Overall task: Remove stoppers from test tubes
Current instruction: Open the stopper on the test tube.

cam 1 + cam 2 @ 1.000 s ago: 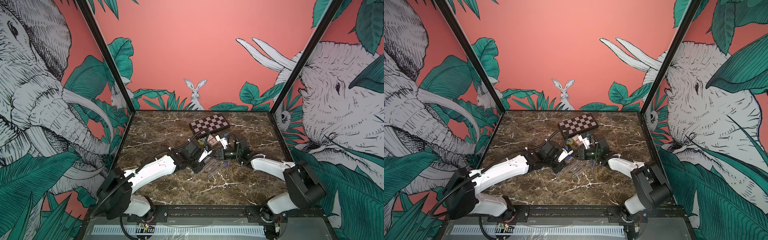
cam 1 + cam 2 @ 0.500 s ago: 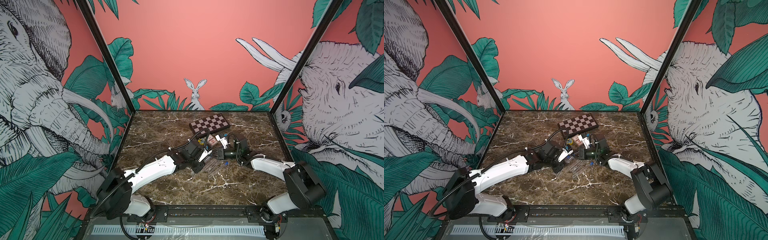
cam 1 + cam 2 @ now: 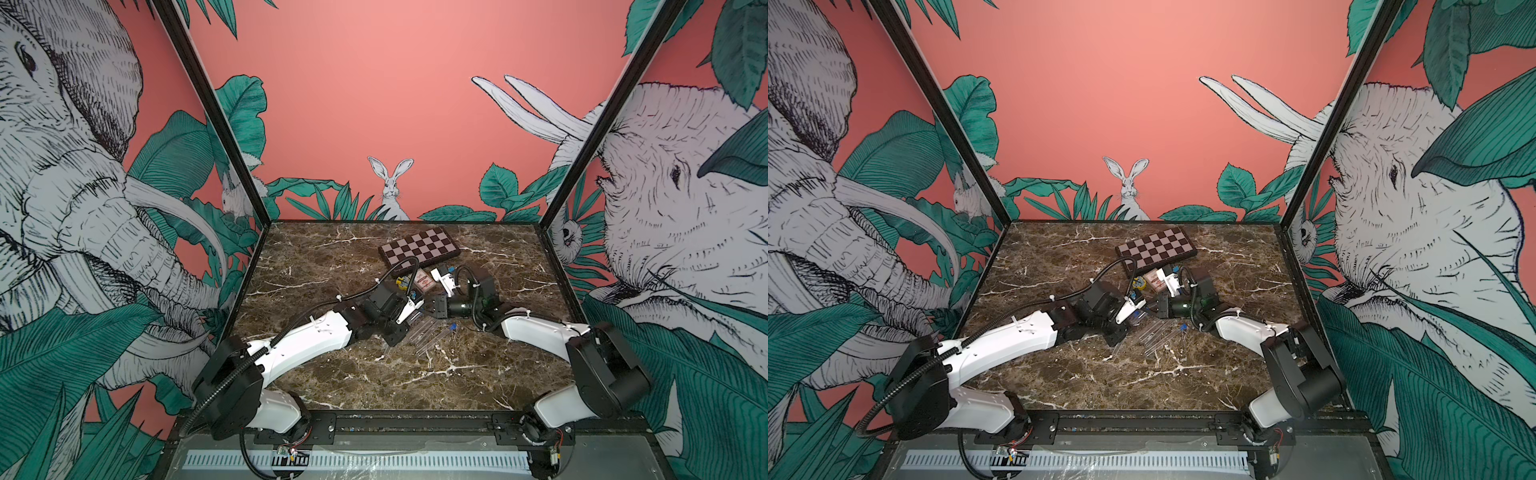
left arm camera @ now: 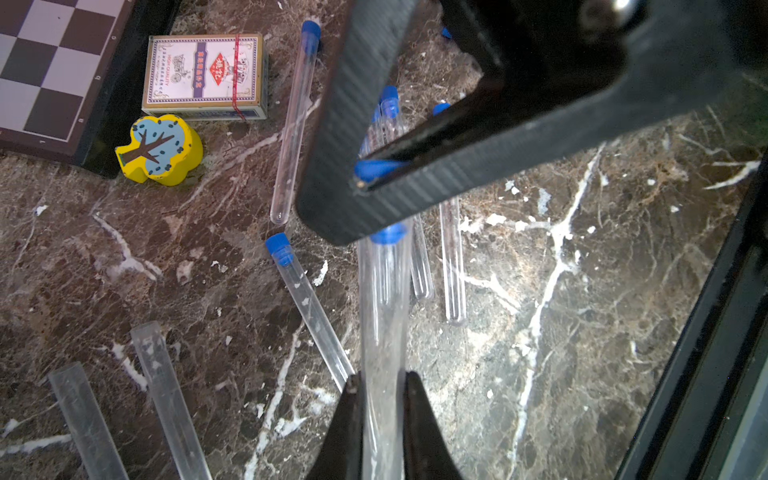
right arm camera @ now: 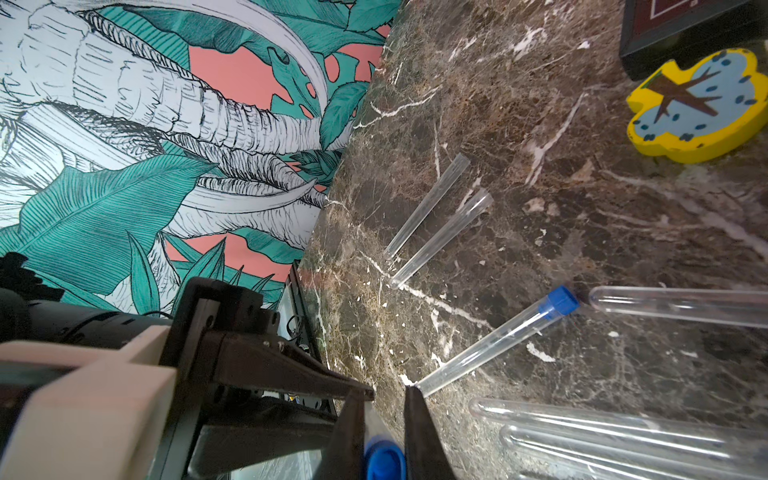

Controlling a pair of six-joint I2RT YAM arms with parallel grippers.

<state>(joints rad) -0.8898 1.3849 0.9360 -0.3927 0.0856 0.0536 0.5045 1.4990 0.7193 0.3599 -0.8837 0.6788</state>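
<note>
1. The held test tube (image 4: 382,324) is a slim, clear, smooth-walled cylinder with a faint haze. It is held above other tubes on the robot's side of the chessboard (image 3: 419,249), near that board.
2. The left gripper (image 4: 381,386) has its black jaws clamped on the tube's shaft.
3. The stopper (image 5: 384,461) is a stubby, bright blue plastic plug at the tube's mouth. The right gripper (image 5: 384,395) has its jaws pinched together on it. In the left wrist view, that gripper's fingers (image 4: 353,104) show a fine woven, ribbed surface.
4. Two stoppered tubes (image 4: 309,307) (image 4: 295,124) lie flat on the marble, one closer to the chessboard than the other. More blue-capped tubes are partly hidden behind the right gripper.
5. Two open tubes (image 4: 166,395) lie side by side, farther from the chessboard.
6. A printed playing-card box (image 4: 203,75) and a yellow tree-shaped block (image 4: 160,149) with a pale blue face sit just beside the chessboard's dark edge.
7. The marble tabletop (image 4: 582,332) is glossy dark brown with white veins.
</note>
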